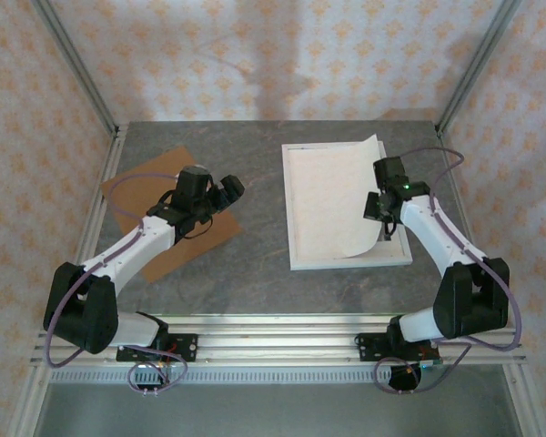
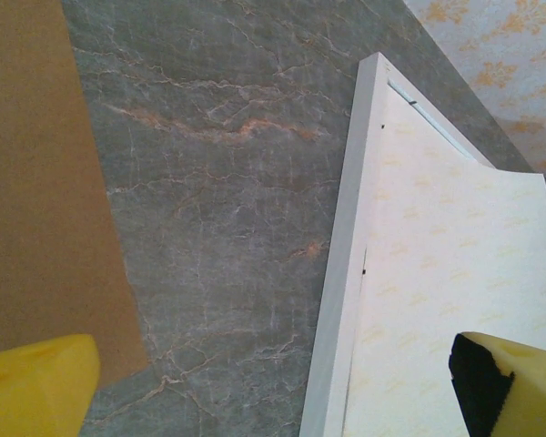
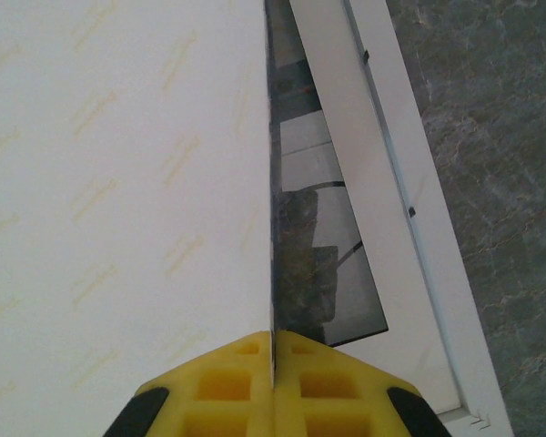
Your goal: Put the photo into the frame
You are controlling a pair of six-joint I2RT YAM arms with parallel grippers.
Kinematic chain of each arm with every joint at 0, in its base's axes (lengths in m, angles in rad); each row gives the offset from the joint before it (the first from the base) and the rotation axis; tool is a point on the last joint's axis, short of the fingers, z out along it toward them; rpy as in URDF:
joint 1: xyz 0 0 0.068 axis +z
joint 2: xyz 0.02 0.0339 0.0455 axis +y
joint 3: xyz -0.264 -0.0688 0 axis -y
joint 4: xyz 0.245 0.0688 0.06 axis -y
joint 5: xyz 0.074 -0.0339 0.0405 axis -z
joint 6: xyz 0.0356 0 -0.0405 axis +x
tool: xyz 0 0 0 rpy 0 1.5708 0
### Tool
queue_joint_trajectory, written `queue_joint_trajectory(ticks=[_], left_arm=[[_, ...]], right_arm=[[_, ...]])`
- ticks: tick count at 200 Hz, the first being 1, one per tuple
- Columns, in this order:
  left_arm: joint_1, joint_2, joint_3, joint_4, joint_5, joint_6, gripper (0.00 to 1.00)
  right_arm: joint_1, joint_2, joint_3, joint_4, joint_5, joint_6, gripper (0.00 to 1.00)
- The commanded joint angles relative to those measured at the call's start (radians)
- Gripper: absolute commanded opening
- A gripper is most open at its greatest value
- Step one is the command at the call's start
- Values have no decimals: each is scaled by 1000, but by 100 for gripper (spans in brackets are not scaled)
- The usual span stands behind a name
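The white-bordered frame lies flat on the right half of the table. The photo rests over it with its pale printed back facing up and its right edge curled upward. My right gripper is shut on that raised edge. In the right wrist view the yellow fingers pinch the thin sheet above the frame's inner ledge. My left gripper hangs open over the table left of the frame. Nothing sits between its yellow fingers, and the photo lies beyond.
A brown backing board lies flat at the left, under my left arm, and reaches the left of the left wrist view. Bare grey marble table separates board and frame. Metal posts and patterned walls close in the sides and back.
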Motion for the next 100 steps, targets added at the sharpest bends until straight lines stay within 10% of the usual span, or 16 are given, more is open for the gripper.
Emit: queue_joint_trajectory(ticks=[1, 100], left_arm=[[3, -6, -14, -22, 8, 30, 100], [4, -4, 2, -35, 3, 38, 100]], right_arm=[[-6, 17, 49, -23, 45, -65, 0], [-6, -1, -41, 76, -154, 65, 0]])
